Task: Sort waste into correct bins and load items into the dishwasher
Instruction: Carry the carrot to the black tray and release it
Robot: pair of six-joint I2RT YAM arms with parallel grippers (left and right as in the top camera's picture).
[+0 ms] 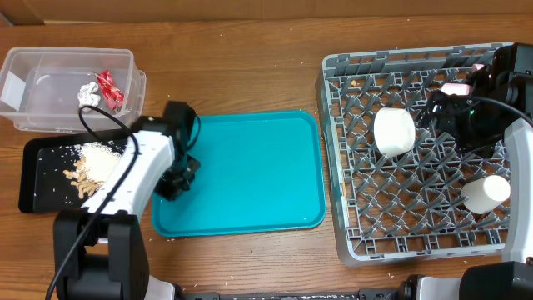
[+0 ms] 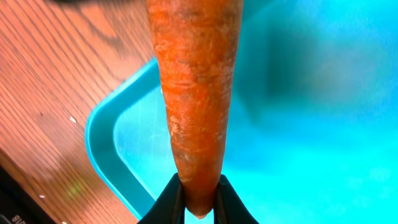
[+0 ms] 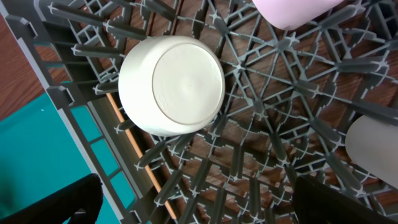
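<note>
Left arm: the left pincer (image 2: pixel 199 206) is clenching on the narrow tip of the carrot (image 2: pixel 196 93). Both fingers (image 2: pixel 166 200) are pressing against its sides. The carrot is hanging clear above the near-left corner of the teal tray (image 2: pixel 102 146), with bare wooden surface (image 2: pixel 56 81) lying just beyond that corner.

Right arm: the right pincer (image 3: pixel 193 205) is standing released, its jaws spread wide and grasping nothing. It is hovering over the grey rack (image 3: pixel 261 155) at the right of the surface.

Rack contents: a white cup (image 3: pixel 171 84) is sitting among the pegs in the far-left part of the rack, base turned up toward the wrist camera. A second white vessel (image 1: pixel 487 192) is lying toward the near-right corner. A thin pale brown stick (image 3: pixel 134 146), which appears to be one of the chopsticks, is lying low in the lattice just beside the cup on its left side.

Bins: the clear tub (image 1: pixel 50 62) is standing at the far left, holding the red wrapper (image 1: pixel 109 90) and the paper wad (image 1: pixel 89 93) side by side. The black tray (image 1: pixel 37 179) is sitting just near of the tub, carrying the food scraps (image 1: pixel 93 167) with rice scattered around them. The teal tray is lying between the black tray and the rack.
</note>
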